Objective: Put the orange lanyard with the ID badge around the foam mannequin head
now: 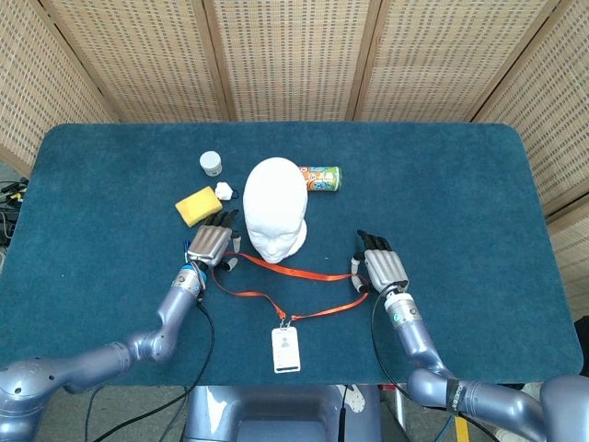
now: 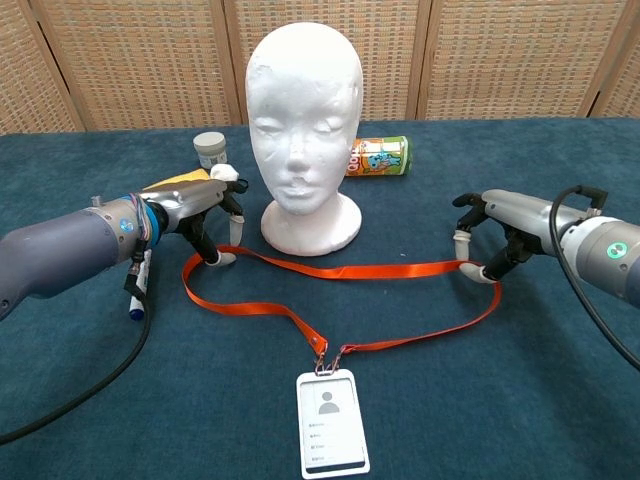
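Observation:
The white foam mannequin head point(image 1: 275, 210) point(image 2: 303, 125) stands upright mid-table, facing me. The orange lanyard point(image 1: 293, 273) point(image 2: 345, 270) lies flat in front of it as a long loop. Its ID badge point(image 1: 286, 350) point(image 2: 331, 422) rests nearest me. My left hand point(image 1: 213, 244) point(image 2: 203, 214) hovers over the loop's left end, fingers apart, tips pointing down and touching or nearly touching the strap. My right hand point(image 1: 382, 268) point(image 2: 493, 237) sits at the loop's right bend with its fingers curved down onto the strap, thumb apart. The strap lies on the cloth at both ends.
Behind the head lies a green can point(image 1: 319, 178) point(image 2: 376, 157). A white jar point(image 1: 211, 163) point(image 2: 210, 148), a yellow sponge point(image 1: 197, 205) and a small white object point(image 1: 224, 191) sit at the back left. A blue marker point(image 2: 136, 292) lies under my left forearm. Wicker screens stand behind the table.

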Robot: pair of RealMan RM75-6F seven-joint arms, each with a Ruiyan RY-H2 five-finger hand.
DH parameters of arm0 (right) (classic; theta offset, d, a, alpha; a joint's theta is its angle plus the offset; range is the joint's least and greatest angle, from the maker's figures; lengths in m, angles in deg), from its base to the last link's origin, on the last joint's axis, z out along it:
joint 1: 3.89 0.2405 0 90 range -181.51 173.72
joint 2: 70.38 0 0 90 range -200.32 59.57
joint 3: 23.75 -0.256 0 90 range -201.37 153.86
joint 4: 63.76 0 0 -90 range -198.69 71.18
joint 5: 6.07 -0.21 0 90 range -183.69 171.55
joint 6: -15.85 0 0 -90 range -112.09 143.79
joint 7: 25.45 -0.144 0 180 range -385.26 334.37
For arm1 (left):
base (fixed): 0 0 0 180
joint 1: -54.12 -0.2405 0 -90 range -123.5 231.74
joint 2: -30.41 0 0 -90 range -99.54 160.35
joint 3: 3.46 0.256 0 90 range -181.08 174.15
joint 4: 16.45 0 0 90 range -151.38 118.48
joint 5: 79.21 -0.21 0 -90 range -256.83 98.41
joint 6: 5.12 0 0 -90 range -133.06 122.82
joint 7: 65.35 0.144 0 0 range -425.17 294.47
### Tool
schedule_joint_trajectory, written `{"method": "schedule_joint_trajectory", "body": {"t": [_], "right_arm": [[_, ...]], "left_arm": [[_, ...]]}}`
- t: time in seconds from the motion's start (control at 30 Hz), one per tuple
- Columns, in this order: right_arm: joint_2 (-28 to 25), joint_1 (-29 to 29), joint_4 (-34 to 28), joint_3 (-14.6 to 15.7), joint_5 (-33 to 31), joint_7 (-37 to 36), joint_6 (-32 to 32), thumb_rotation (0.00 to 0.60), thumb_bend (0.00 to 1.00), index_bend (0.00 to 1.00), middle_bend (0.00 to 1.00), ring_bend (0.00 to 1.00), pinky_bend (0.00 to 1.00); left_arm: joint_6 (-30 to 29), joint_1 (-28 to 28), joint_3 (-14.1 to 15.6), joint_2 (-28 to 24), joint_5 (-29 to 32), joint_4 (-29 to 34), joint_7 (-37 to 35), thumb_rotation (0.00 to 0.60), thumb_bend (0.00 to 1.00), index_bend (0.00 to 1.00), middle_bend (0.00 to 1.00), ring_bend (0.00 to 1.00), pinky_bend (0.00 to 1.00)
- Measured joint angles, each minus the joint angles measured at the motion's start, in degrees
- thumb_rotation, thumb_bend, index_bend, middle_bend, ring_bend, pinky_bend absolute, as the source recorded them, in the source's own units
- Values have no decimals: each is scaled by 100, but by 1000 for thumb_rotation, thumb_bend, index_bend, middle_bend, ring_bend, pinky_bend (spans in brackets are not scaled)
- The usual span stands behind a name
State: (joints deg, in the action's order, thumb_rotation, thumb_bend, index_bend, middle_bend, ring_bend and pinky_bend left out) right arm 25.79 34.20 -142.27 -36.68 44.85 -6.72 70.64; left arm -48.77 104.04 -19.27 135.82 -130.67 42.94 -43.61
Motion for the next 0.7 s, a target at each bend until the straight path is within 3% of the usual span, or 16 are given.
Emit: {"method": "schedule_joint_trajectory", "body": {"t": [0.33,0.7], "right_arm": [[-71,9,-3,-13,-18,-19,-19,600,492,689,0,0,16],[-136,-55,-127,13,131,-116,107,600,492,697,4,0,25]], "left_arm": [[26,68,47,104,126,-131,33,600,407,603,0,0,0],[-138,-10,60,51,-98,-38,-302,600,510,810,0,0,0]]}}
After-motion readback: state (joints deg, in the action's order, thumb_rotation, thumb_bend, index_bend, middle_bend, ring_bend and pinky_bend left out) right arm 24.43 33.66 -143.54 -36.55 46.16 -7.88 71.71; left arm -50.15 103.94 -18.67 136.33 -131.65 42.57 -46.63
